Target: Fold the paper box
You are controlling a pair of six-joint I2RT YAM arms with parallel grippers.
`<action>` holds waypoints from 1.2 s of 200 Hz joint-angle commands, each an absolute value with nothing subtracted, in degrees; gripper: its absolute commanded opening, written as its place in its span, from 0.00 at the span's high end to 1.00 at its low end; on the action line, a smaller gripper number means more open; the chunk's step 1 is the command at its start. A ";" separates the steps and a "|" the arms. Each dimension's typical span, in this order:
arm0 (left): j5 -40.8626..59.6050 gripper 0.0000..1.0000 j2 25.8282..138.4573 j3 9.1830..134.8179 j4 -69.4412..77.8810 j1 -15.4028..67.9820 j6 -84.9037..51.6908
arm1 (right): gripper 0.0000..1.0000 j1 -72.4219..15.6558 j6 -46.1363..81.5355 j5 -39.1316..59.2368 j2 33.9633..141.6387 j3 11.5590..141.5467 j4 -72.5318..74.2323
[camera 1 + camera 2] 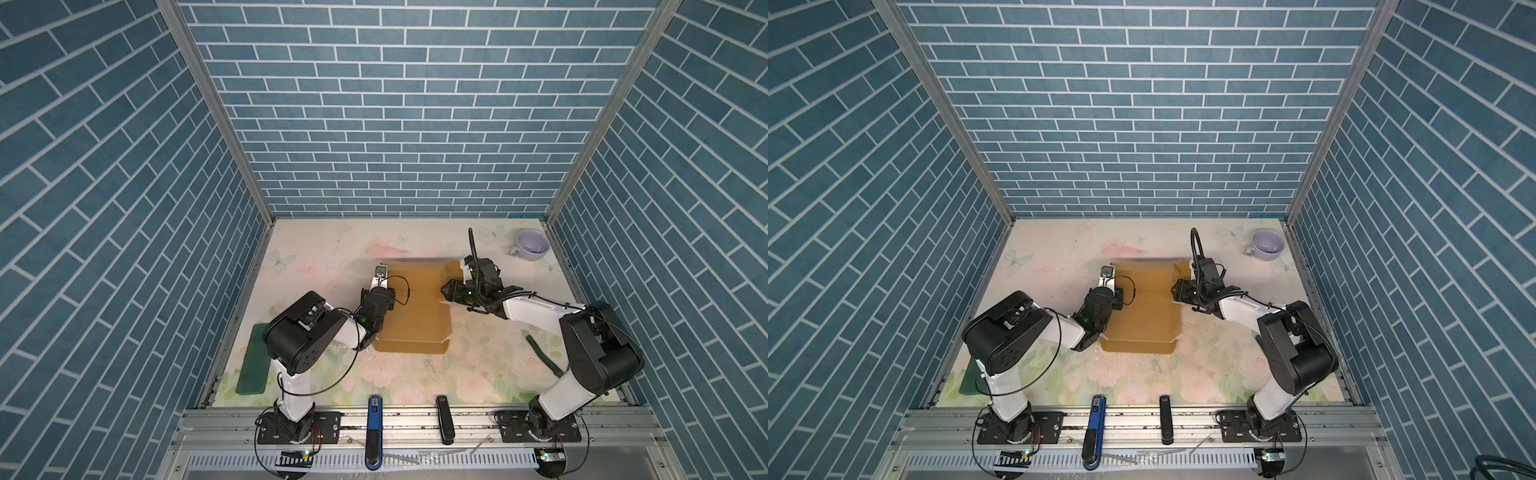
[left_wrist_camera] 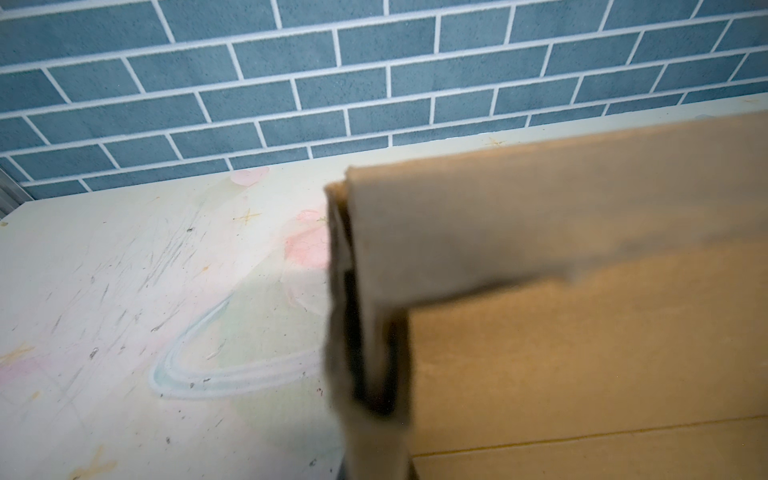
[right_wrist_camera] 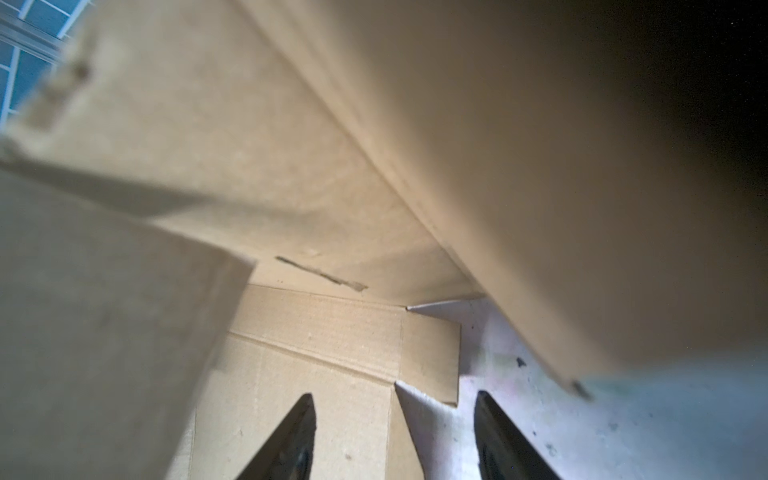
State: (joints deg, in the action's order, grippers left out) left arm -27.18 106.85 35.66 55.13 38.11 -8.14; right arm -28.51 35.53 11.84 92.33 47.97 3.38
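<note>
And here we have the paper box (image 1: pixel 415 320), a plain brown corrugated cardboard sheet with flaps and tabs. It lies mid-table on the pale floral table cover (image 1: pixel 316 257), between the two arms in both top views. Its far panel (image 1: pixel 411 278) stands raised off the surface and looks a little blurred, while the near part lies flat.

We find the left gripper (image 1: pixel 380 271) at the box's far left corner. The left wrist view shows its jaws pinched together on the edge of a cardboard flap (image 2: pixel 540 232).

Across the way, the right gripper (image 1: pixel 444 292) sits at the box's right edge. In the right wrist view its two dark fingers (image 3: pixel 299 440) stand apart, one over cardboard, the other over the table cover, gripping nothing.

Off to the side, a round lilac cup (image 1: pixel 521 243) with a handle sits in the far right corner. A flat dark green rectangular board (image 1: pixel 252 361) lies along the table's left edge.
</note>
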 commanded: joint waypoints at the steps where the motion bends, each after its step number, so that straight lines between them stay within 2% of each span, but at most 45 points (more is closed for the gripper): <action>1: -27.33 1.00 107.93 35.24 55.23 37.79 -8.43 | 0.40 -30.88 34.45 10.80 89.94 47.81 -0.81; 62: -27.51 1.00 107.97 35.61 54.49 37.81 -8.70 | 0.40 -35.71 35.48 7.64 85.14 46.63 -3.52; 104: -27.27 1.00 108.23 35.29 55.25 37.79 -8.79 | 0.40 -37.25 35.77 7.56 86.02 47.44 -3.39; 240: -26.63 1.00 109.27 35.54 55.66 37.79 -8.70 | 0.39 -31.13 32.85 7.55 95.46 49.63 3.17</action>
